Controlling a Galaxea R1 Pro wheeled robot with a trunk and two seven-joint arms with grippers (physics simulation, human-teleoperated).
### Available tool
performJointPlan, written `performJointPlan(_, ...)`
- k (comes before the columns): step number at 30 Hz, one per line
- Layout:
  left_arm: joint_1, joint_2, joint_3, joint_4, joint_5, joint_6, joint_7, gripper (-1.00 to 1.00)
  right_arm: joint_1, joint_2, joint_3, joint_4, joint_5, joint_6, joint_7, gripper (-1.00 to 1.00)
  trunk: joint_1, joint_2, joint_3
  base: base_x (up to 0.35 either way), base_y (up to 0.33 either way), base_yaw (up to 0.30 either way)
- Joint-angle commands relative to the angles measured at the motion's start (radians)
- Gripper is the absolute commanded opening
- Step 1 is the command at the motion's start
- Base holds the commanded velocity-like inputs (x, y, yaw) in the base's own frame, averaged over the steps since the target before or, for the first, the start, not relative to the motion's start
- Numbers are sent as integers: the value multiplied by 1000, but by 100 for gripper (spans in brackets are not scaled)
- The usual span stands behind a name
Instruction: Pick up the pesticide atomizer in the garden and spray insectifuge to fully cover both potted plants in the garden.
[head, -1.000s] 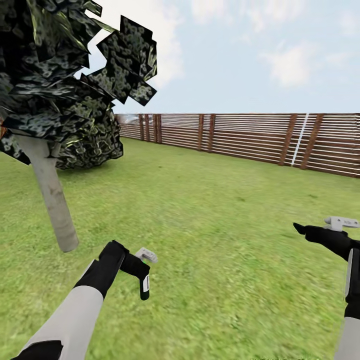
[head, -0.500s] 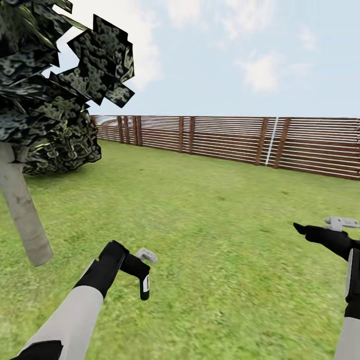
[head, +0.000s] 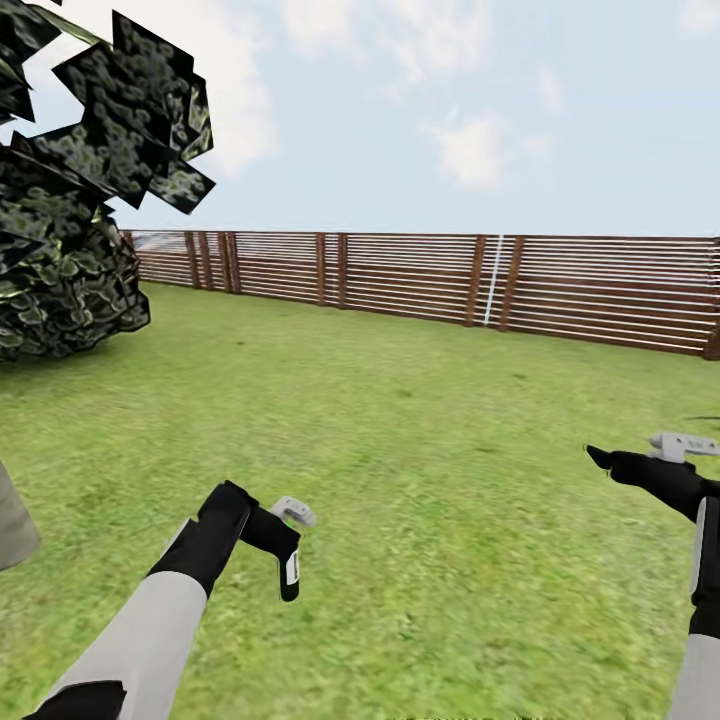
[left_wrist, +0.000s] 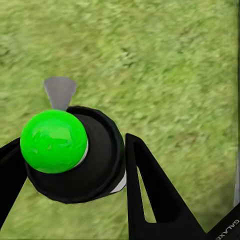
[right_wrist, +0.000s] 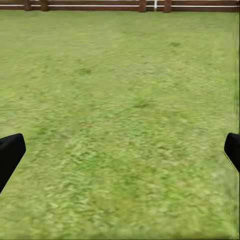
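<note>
Left gripper (head: 287, 560) is clamped on the atomizer (head: 290, 575), hanging at 7 o'clock over lawn (head: 420, 420). Right gripper (head: 640, 455), 4 o'clock, has fingers wide apart. Fence (head: 420, 275) at 12.

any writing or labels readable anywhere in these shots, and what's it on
"GALAXE": white letters on the black body of the left gripper, at the corner of the left wrist view; the word is cut off by the picture's edge.
The white stripe on the pesticide atomizer in the head view: any print is too small to read.
No text on the wooden fence or the right gripper.
</note>
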Motion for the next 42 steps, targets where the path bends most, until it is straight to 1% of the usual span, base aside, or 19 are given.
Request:
performJointPlan(1,-1,-1,6,-2,-8,6,-9,-100,-1,0,-1,-1,11,2,10,100,0,-1,-1,0,0,-277)
performJointPlan(21,-1,-1,6,-1,-8,6,-10,-100,-1,0,-1,-1,11,2,10,100,0,-1,-1,10,3,-277)
performJointPlan(24,-1,-1,6,-1,-8,6,-10,-100,-1,1,-1,-1,11,1,10,100,0,-1,-1,192,125,-203)
performJointPlan(31,-1,-1,6,-1,-8,6,-10,-100,-1,0,-1,-1,9,1,10,100,0,-1,-1,273,180,-59)
performJointPlan(42,-1,-2,6,0,-8,6,-10,-100,-1,0,-1,-1,9,1,10,100,0,-1,-1,264,170,-254)
